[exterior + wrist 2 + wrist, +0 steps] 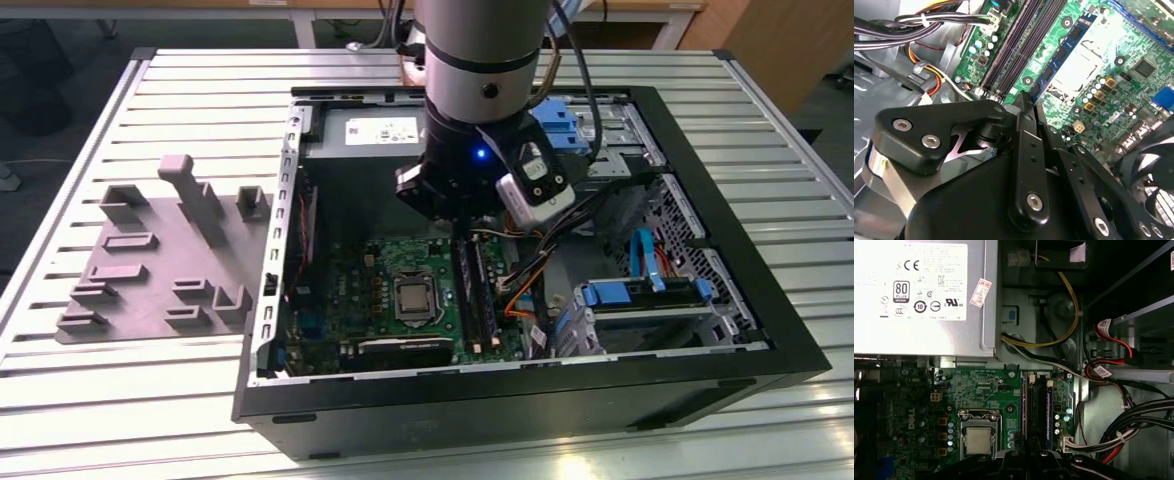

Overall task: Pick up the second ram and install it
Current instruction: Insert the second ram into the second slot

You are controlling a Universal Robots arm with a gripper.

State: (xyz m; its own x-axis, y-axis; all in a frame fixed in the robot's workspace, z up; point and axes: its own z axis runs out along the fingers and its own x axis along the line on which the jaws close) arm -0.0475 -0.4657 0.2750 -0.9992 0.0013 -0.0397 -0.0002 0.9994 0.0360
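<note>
Hovering inside the open case (747, 300), the pincer (1024, 100) is sitting over the motherboard (984, 390) by the slots (1014, 45). Its fingers (1026, 135) are pressing together, and they are gripping something. The ram (1049, 405) is held between them, above the slots.

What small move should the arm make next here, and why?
Probably a slow, straight descent: in the second wrist view the claw hangs just above the long black slots, and in the first wrist view a memory stick already stands in one slot. The claw holds another.
</note>
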